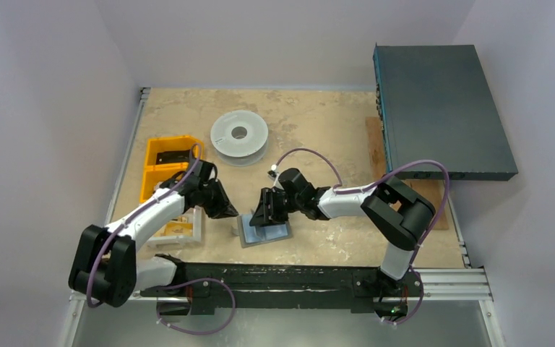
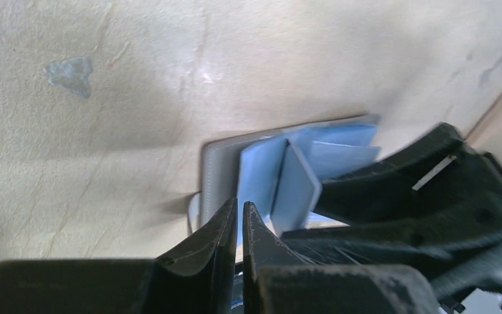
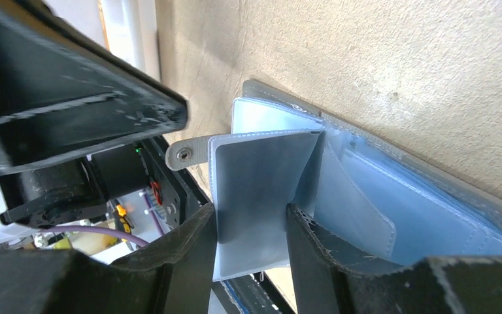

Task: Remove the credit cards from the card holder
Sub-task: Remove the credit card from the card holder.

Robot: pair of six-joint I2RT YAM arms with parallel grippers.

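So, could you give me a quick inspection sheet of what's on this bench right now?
surface: beige mottled table, worn patches.
job's things: grey card holder lies open, clear sleeves fanned up; no card seen outside it.
clutter: pale round spool; yellow bins.
grippers: left gripper shut by the holder's edge; right gripper open, one sleeve between its jaws.
cables: purple cables loop along both arms, clear of the holder.
surroundings: dark flat box partly over a wooden board, far right; plain walls.
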